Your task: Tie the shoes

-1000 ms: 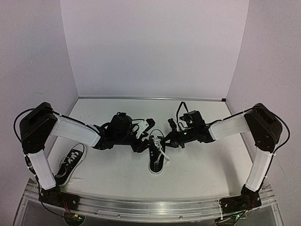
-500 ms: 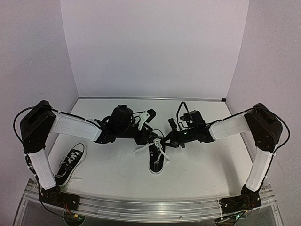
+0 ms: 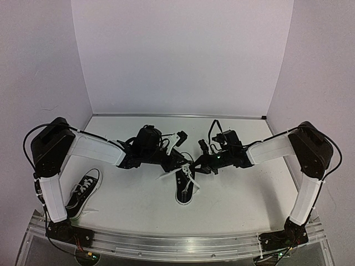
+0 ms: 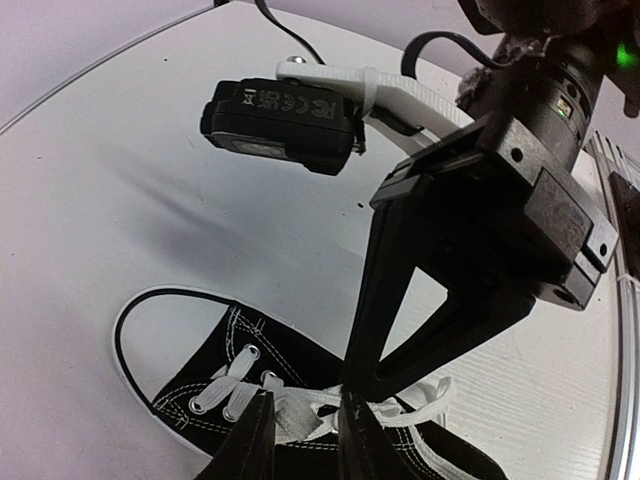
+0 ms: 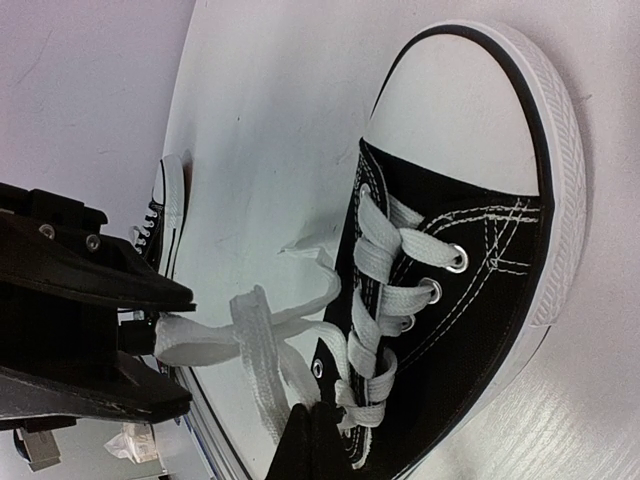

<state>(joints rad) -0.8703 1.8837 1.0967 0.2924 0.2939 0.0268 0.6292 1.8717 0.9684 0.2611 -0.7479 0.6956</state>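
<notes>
1. Top view
   - The centre shoe (image 3: 184,188) is set with its long axis running near to far. Its white toe cap (image 3: 182,199) is turned toward the far edge and its heel end points to the near one.
   - Both pincers are met over the laced upper. The left gripper (image 3: 178,165) is reached in from the left and the right gripper (image 3: 194,166) from the right, and they are almost touching.
   - A strand of white lace (image 3: 165,175) is seen trailing off to the shoe's left.
   - The second shoe (image 3: 82,191) lies well apart at the near left and is not handled.

2. Left wrist view
   - The left gripper's own fingers (image 4: 255,440) are seen at the bottom edge, drawn in on the white lace with the strand pinched between them.
   - The right gripper's two fingers taper into a V whose tips meet just above the eyelets, so it is read as clenched. What is caught in it is not plain from here.

3. Right wrist view
   - The white lace is led out from the eyelets across the shoe's axis, and its flat end is lodged between the left gripper's fingers.
   - A second strand is run down to the right gripper's dark tip at the bottom edge, so a grasp on the lace is judged.
   - The coming pull is judged to turn on one relation: the strands lie crosswise to the shoe, so tension is best drawn sideways — left arm leftward, right arm rightward. Neither arm is nearer.
</notes>
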